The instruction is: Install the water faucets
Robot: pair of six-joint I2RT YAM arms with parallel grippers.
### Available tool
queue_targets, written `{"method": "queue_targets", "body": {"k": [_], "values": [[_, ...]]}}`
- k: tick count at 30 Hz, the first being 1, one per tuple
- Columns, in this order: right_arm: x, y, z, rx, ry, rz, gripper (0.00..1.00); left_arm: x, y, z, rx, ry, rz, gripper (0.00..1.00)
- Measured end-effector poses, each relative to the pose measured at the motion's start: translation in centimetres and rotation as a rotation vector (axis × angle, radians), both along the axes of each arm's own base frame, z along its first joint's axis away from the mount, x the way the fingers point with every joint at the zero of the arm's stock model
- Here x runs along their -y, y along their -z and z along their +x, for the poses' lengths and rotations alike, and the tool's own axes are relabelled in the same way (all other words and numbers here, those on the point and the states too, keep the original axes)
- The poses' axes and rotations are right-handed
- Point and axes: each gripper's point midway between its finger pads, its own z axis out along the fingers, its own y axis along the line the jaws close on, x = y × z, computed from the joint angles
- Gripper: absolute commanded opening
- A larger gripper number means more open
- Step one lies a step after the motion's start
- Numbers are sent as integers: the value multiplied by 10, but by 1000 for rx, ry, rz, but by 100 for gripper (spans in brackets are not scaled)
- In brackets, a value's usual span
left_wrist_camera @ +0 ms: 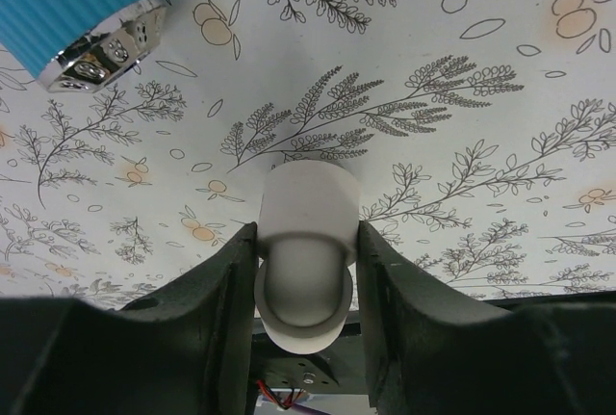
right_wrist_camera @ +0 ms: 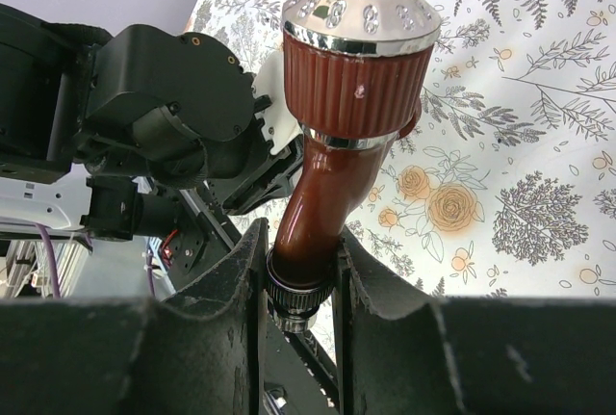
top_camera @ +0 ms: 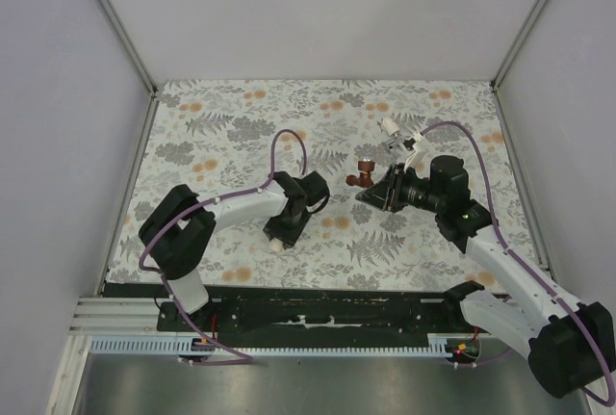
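Faucet (right_wrist_camera: 339,136) sat clamped in my right gripper (right_wrist_camera: 301,246), fitting (left_wrist_camera: 310,194) pinched in my left gripper (left_wrist_camera: 308,242) — I feared skewed threads jamming.

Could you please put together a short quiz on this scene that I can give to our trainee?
1. True or false: the right gripper holds the reddish-brown faucet by its round knob.
2. What is clamped in the left gripper? A) a screwdriver B) a white pipe fitting C) nothing
3. Fill in: the ribbed faucet knob at the upper left of the left wrist view is coloured ____.

Key:
1. False; it is gripped low on the stem, with the knob free above.
2. B
3. blue
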Motion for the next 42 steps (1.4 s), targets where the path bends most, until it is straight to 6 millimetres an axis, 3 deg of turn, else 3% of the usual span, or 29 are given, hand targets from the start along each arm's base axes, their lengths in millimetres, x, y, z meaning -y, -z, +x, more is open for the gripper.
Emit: {"method": "queue_targets", "body": {"k": [2, 3, 17, 21, 26, 30, 36, 42], "values": [[0, 0, 0, 3, 0, 0, 0, 1, -2, 0, 5, 0, -8, 50], [0, -1, 0, 4, 0, 0, 0, 2, -4, 0, 9, 1, -13, 59], [3, -9, -3, 44, 1, 1, 0, 5, -19, 1, 79, -1, -96, 62], [6, -11, -7, 55, 1, -6, 0, 9, -55, 7, 183, -3, -188, 64], [9, -13, -10, 70, 1, -19, 0, 22, -125, 20, 339, -9, -357, 68], [10, -18, -10, 82, 3, -28, 0, 37, -166, 26, 403, -1, -475, 74], [12, -37, -13, 146, 0, -18, 0, 30, -207, 27, 559, -11, -625, 82], [12, -54, -16, 213, -16, -10, 0, 21, -231, 17, 706, 8, -815, 88]]}}
